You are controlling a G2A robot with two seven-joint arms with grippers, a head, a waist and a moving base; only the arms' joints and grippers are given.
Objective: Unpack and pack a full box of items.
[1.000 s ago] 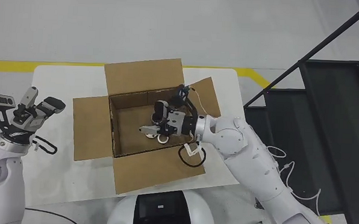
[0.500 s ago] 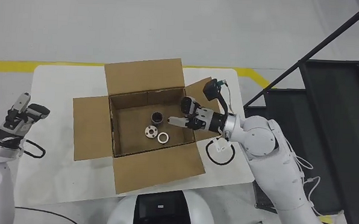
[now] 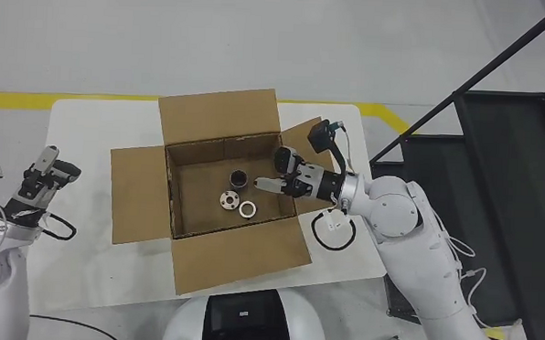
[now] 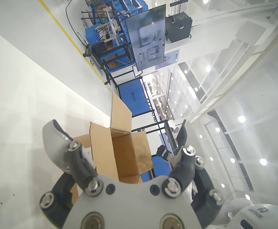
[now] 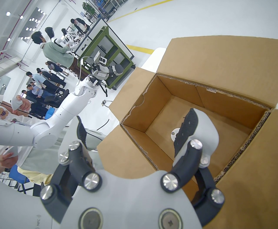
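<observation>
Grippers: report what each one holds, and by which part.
Nothing is held. The right gripper is open and empty over the box; the left gripper is open and empty near the table.

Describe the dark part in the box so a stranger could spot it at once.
Find the open cardboard box on the white table. Three small parts sit together on its floor. The dark part is the one nearest the box's far wall, a short black cylinder, while its neighbours are a flat pale disc and a white ring.

One open box [image 3: 141,196] on the worktop [image 3: 91,125], and inside: one dark sleeve [image 3: 239,179], one flat disc [image 3: 227,201], one white ring [image 3: 248,208].
</observation>
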